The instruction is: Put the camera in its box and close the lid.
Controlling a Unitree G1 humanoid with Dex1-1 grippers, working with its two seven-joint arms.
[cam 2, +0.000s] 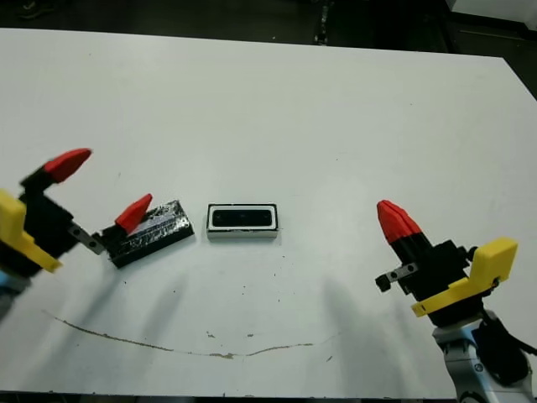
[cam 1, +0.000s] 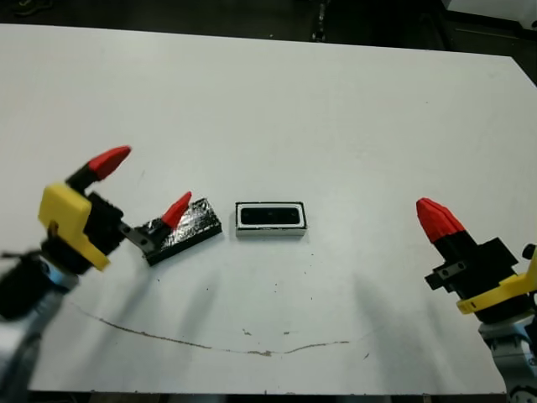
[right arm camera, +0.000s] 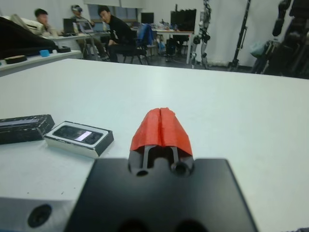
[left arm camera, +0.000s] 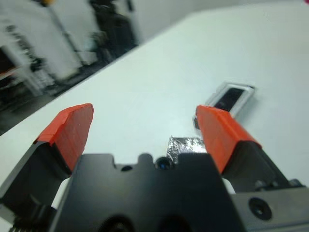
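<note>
White bench (cam 1: 336, 109) carried everything. Left tool (cam 1: 143, 186) stood wide open, one finger over the lid (cam 1: 186, 229), which lay flat and tilted just left of the box (cam 1: 270, 232). That lid looked thin, stiff, light and glossy, best pinched across its long edges. The camera (cam 1: 270, 217) already sat in the box. Right tool (cam 1: 436, 217) was closed, empty, well apart.

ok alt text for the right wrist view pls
The right end effector, red fingertips pressed shut, hovers over a white table. Beside it sits a shallow white-lined box holding a slim black camera, with a flat black speckled lid just beyond it.
</note>
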